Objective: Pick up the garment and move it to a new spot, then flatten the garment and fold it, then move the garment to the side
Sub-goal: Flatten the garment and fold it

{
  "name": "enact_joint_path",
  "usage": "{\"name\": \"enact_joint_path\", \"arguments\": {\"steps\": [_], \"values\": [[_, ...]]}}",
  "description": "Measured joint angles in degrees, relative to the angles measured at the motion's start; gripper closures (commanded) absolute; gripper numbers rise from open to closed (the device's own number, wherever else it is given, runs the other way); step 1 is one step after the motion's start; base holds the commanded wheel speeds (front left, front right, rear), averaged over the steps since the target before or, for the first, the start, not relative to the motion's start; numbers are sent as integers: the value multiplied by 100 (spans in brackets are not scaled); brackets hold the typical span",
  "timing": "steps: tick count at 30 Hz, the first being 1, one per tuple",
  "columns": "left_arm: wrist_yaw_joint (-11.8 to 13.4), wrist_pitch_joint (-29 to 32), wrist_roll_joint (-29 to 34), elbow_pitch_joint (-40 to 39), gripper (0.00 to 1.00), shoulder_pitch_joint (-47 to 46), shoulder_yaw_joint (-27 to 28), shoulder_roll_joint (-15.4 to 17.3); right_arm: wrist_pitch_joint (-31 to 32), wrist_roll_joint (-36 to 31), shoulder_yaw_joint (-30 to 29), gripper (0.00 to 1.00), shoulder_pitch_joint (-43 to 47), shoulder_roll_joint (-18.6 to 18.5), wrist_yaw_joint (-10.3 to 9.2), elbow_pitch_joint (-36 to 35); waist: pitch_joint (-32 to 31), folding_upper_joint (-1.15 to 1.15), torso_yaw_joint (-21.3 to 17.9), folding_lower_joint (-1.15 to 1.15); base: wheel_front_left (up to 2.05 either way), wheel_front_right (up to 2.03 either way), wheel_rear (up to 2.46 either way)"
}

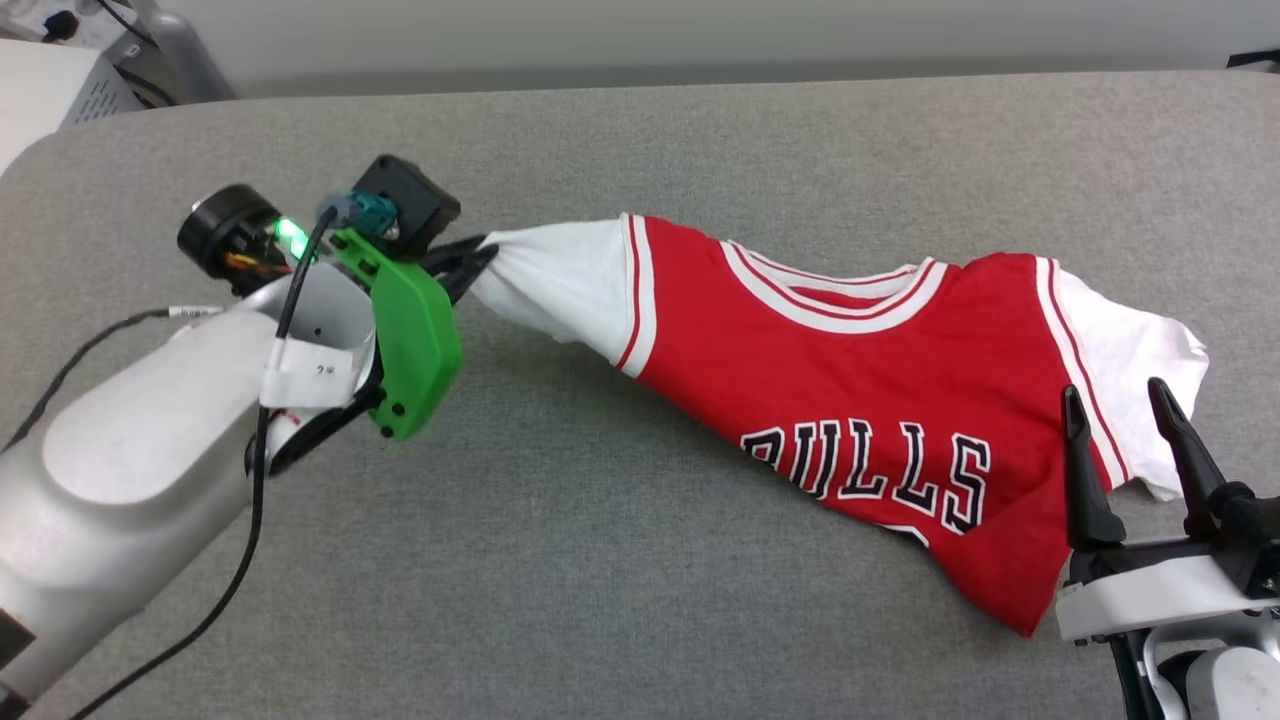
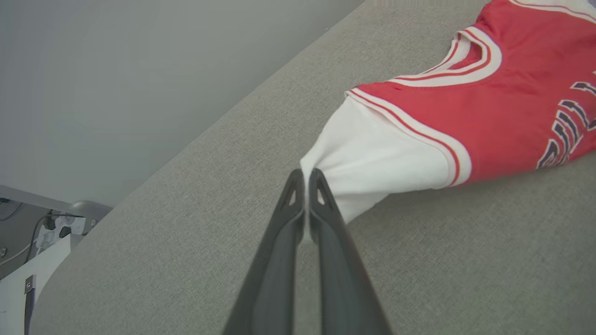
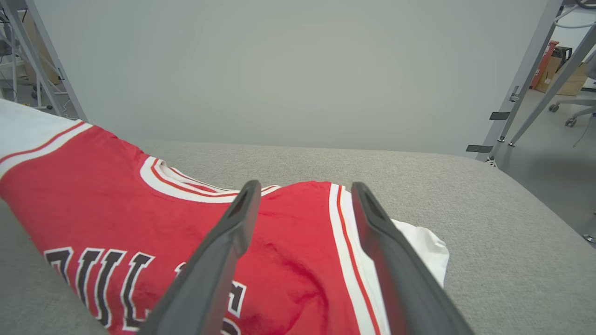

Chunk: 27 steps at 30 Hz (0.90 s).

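1 soft, limp shirt point(image 1: 850, 390): clamped left gripper point(image 2: 306, 174) on a sleeve, spread right gripper point(image 1: 1115, 390) wide, judged other sleeve the best hold.

Grey fabric-topped counter point(image 1: 600, 580). There is open room on a broad bare patch in the near middle and a bare strip along the far edge. The garment point(image 1: 850, 370) blocks the centre, stretched slantwise from left to near right. The pale left arm point(image 1: 150, 450) fills the near left, with the left gripper point(image 1: 478, 258) pinched on the sleeve tip. The right gripper point(image 1: 1115, 390) stands near right, fingers spread over the garment's right edge. A white box point(image 1: 50, 85) sits off the far left corner, and metal frame legs point(image 3: 526, 79) stand beyond the right side.
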Motion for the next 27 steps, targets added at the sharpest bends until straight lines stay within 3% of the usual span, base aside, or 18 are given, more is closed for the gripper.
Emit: {"name": "enact_joint_path", "arguments": {"steps": [6,15,27], "values": [[-70,101,168,457,100,-692,76,-352,0,-1,90,0,-302,24,0,-75,354,0,-188,0,0,0,0],[-332,-136,517,2094,100,-1670,-18,-1184,0,-2,151,0,-843,98,0,-165,1096,0,-614,1,0,0,0],[-447,-619,453,3957,100,-1791,-509,-1834,-1,-40,193,0,-1085,207,0,-296,1783,0,-1219,1,0,0,0]]}}
